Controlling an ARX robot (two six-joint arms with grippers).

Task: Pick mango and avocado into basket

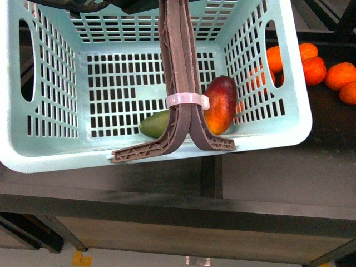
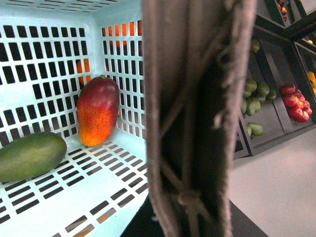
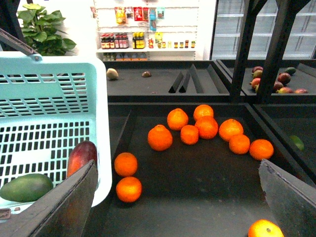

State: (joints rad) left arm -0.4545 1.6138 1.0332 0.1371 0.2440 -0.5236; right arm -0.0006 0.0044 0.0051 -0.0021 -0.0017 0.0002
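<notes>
Mint-teal plastic fills most of what I can see; the basket hangs close to the robot's body with its two brown handles drawn together by a white zip tie. Both fruits already lie on its slotted floor — the mango, red running to orange, leans in the corner against the side wall, and the avocado rests just beside it, nearer the middle, partly hidden behind the handles in the front view.

So the picking looks done, to my eye; what remains is steadiness. The left wrist camera sits hard against a handle, which suggests that arm carries the basket, though its pincer is out of view. Keeping the basket level matters, since a tilt would roll the avocado across the floor.

The right gripper stands spread wide and empty above the dark tray of oranges, beside the basket's outer wall; it should back away without brushing that wall.

As for writing — packets and bottles line a far shelf in the right wrist view; nothing on them is legible from here.
</notes>
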